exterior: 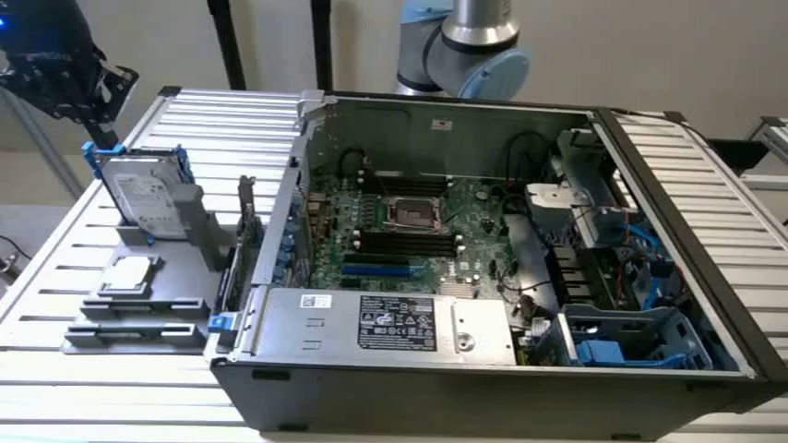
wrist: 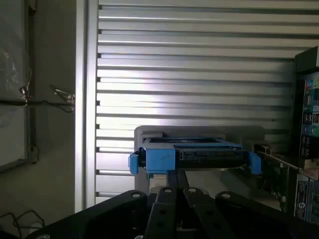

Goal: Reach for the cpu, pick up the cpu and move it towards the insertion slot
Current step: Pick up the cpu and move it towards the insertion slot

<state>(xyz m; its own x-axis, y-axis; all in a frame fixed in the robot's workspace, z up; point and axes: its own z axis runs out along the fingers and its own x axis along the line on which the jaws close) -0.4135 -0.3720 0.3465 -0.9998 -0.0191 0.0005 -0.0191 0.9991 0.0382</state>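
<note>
Silver-topped, the cpu (exterior: 129, 274) lies flat on its grey holder (exterior: 136, 309), near the upright hard drive (exterior: 146, 196) and well apart from my claw (exterior: 99, 115). My claw is nearly closed. I should descend squarely, clearing that drive.

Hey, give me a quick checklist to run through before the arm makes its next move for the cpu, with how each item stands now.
1. cpu lies flat in its grey holder, nothing on it: ok.
2. Gripper at the cpu: not ok, it is above the upright hard drive, apart from the chip.
3. Clearance past the hard drive's blue clips: cannot tell.
4. Insertion slot uncovered: ok.
5. Computer case open on top: ok.
</note>
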